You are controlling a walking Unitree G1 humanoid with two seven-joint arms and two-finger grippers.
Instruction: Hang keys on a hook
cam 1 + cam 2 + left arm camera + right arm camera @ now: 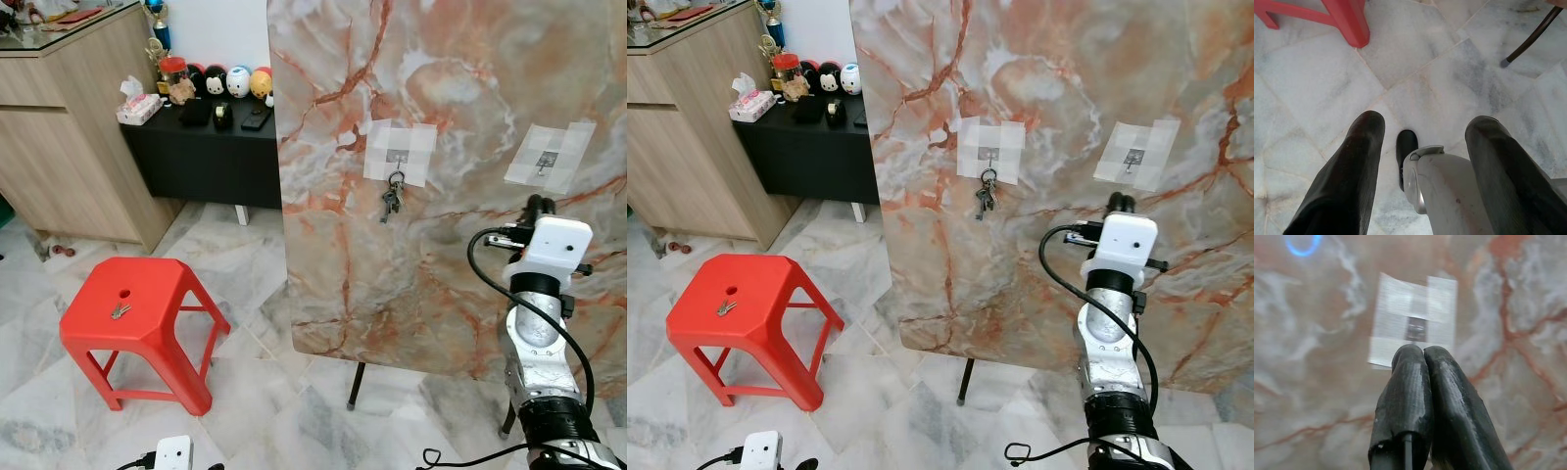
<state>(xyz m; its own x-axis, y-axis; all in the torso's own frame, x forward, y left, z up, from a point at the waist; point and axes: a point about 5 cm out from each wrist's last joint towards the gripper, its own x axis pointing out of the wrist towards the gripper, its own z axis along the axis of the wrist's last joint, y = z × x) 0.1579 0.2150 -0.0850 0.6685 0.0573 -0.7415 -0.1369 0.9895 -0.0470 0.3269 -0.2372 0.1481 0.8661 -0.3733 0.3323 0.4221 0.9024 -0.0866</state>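
One bunch of keys (393,197) hangs on the left hook (397,157), which is taped to the upright marble board (451,59). A second small set of keys (120,311) lies on top of the red stool (132,304). My right gripper (539,207) is raised in front of the board, just below the empty right hook (550,159) in its taped patch. In the right wrist view its fingers (1410,377) are pressed together with nothing visible between them, pointing at that hook (1415,328). My left gripper (1426,122) hangs low over the floor, open and empty.
The board stands on thin dark legs (355,387) on the marble floor. A wooden counter (69,127) is at the left. Behind it a black sideboard (211,147) carries toys and a tissue box. The stool's leg (1349,24) is close to my left gripper.
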